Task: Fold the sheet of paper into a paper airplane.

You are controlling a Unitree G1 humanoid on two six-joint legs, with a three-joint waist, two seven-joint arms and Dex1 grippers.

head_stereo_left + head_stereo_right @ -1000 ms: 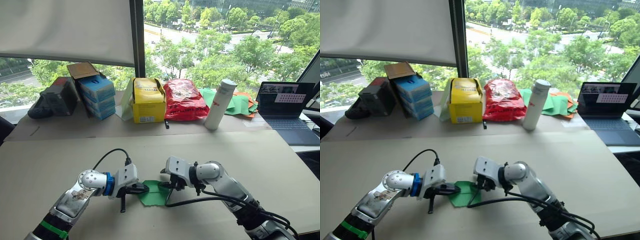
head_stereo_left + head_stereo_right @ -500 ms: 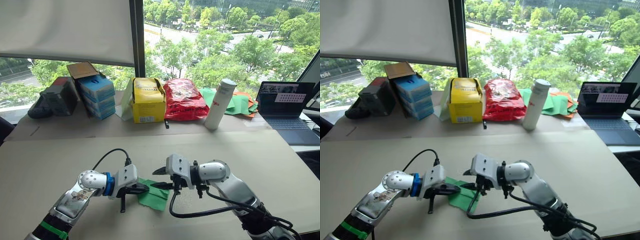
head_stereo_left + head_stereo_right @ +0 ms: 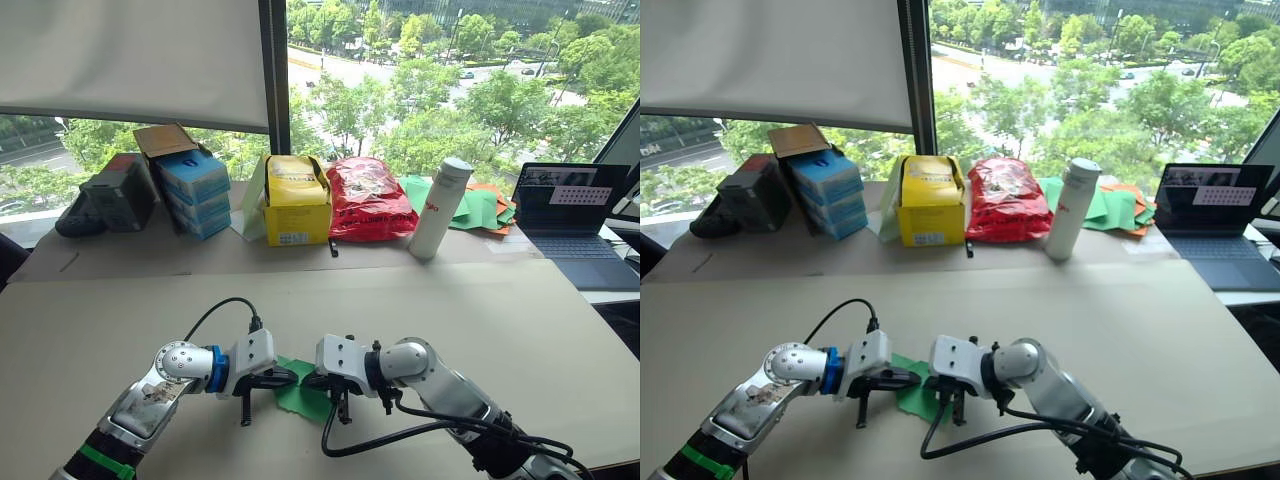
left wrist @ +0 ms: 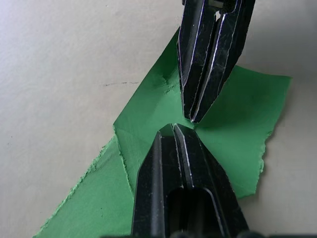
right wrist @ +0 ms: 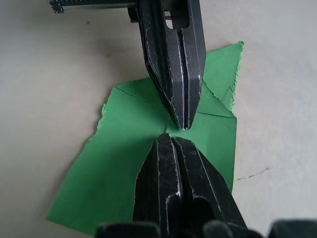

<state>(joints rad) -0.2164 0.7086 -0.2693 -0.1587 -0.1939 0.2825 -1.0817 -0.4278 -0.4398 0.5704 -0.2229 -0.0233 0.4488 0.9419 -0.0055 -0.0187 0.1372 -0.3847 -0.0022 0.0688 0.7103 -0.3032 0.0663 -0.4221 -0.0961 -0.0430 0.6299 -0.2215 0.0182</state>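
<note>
Left wrist view: the left gripper (image 4: 174, 130) has its jaws closed to a single point, pressing down on the sheet of paper (image 4: 233, 114), nothing clamped between them. Nearly tip to tip with it, the right gripper (image 4: 194, 115) is likewise closed and presses the same crease. The paper lies flat under both tips, its edges already ragged. Dragging either point sideways could tear it further or skew the fold.

The sheet of paper (image 4: 143, 124) is bright green with pale ragged edges. Both end effectors, left (image 3: 290, 378) and right (image 3: 312, 381), have black fingers. The tabletop (image 3: 120, 310) is beige. Along its far edge stand a yellow box (image 3: 296, 200), a red bag (image 3: 368, 198) and a white bottle (image 3: 442, 208).
</note>
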